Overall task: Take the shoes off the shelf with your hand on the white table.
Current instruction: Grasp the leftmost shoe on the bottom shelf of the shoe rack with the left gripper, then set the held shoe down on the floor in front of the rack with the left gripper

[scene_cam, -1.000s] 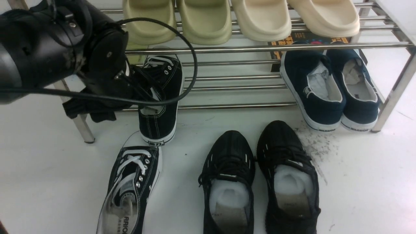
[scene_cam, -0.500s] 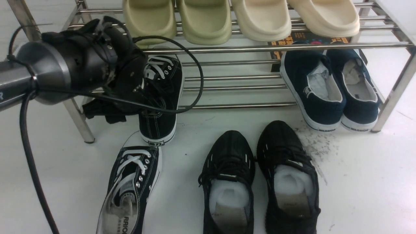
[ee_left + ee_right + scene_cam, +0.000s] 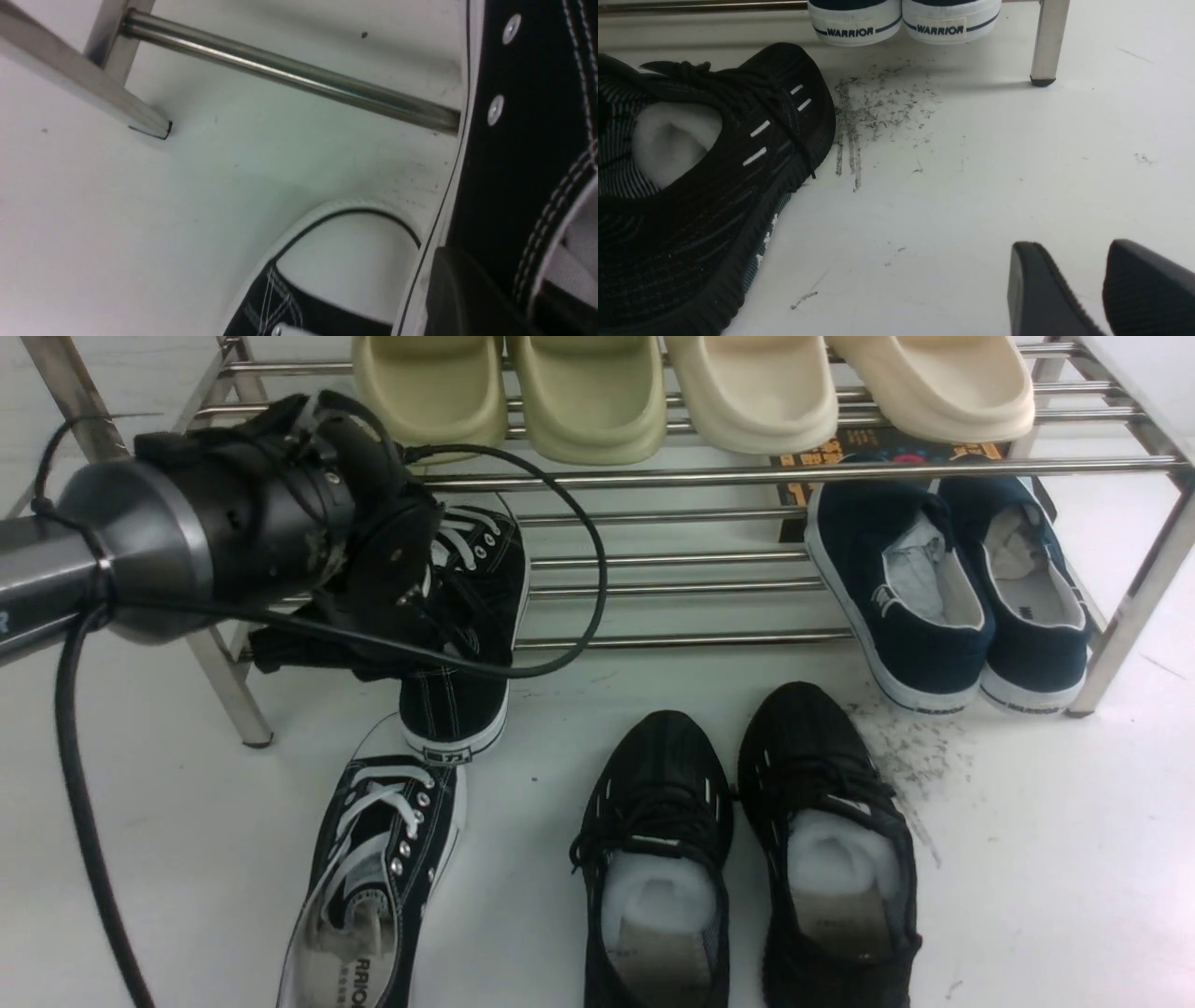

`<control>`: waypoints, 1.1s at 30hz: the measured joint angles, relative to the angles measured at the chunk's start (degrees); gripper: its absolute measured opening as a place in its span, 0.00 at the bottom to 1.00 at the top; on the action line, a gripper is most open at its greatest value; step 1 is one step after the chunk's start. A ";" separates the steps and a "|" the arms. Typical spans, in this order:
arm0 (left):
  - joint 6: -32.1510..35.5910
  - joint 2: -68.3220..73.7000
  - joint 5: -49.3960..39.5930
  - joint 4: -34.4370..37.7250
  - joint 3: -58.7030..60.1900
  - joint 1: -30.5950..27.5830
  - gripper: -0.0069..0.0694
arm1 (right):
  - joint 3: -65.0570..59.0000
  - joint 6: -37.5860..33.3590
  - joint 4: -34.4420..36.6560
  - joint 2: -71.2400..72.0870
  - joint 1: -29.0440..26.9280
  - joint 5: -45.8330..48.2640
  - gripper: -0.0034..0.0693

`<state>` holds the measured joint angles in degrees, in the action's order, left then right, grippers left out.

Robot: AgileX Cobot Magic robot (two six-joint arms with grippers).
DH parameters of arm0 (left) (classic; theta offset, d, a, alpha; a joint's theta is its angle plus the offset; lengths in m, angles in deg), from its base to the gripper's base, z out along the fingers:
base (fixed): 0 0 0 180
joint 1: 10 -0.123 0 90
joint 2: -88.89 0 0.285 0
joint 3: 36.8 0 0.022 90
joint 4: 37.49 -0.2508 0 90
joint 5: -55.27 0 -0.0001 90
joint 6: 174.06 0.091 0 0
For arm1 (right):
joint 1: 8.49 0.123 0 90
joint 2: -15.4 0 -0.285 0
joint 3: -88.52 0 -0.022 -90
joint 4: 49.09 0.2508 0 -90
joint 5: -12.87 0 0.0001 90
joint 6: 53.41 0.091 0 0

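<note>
One black canvas shoe point(image 3: 471, 616) with white laces lies on the lower tier of the steel shelf point(image 3: 691, 476), its heel hanging over the front rod. My left gripper point(image 3: 437, 616) is shut on that shoe's side wall. In the left wrist view one black finger point(image 3: 467, 298) presses the outside of the canvas point(image 3: 523, 140); the other finger is hidden. The second shoe point(image 3: 383, 868) lies on the white table point(image 3: 1027, 896) just in front, its white toe cap point(image 3: 345, 261) close below the held one. My right gripper point(image 3: 1083, 266) hovers open over bare table.
Two all-black mesh sneakers point(image 3: 653, 859) stand mid-table. Navy slip-ons point(image 3: 896, 588) sit on the lower tier at right, pale slippers point(image 3: 597, 392) on the top tier. Dark scuff marks point(image 3: 906, 756) spot the table. The shelf's front left leg point(image 3: 229, 691) and my arm's cable point(image 3: 84, 803) are close by.
My left arm swung down and in toward the shelf shoe, and its jaws shut on the shoe's side. The shoe's heel shifted slightly forward.
</note>
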<state>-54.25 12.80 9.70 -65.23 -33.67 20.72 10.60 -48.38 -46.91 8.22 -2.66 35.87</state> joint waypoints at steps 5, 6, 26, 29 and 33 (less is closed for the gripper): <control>1.47 -6.08 -6.36 0.20 0.00 4.35 0.11 | 0.00 0.00 0.00 0.00 0.00 0.00 0.37; 1.88 -8.38 -8.76 0.90 0.00 6.58 0.11 | 0.00 0.00 0.00 0.00 0.00 0.00 0.37; -10.52 -11.71 -19.33 -2.99 8.76 18.07 0.11 | 0.00 0.00 0.00 0.00 0.00 0.00 0.37; -10.94 -11.71 -16.51 -1.45 9.73 17.16 0.11 | 0.00 0.00 0.00 0.00 0.00 0.00 0.37; -10.94 -11.71 -13.34 0.86 10.06 17.03 0.11 | 0.00 0.00 0.00 0.00 0.00 0.00 0.37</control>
<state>-65.20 1.08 -3.64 -64.36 -23.61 37.76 10.60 -48.38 -46.91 8.22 -2.66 35.87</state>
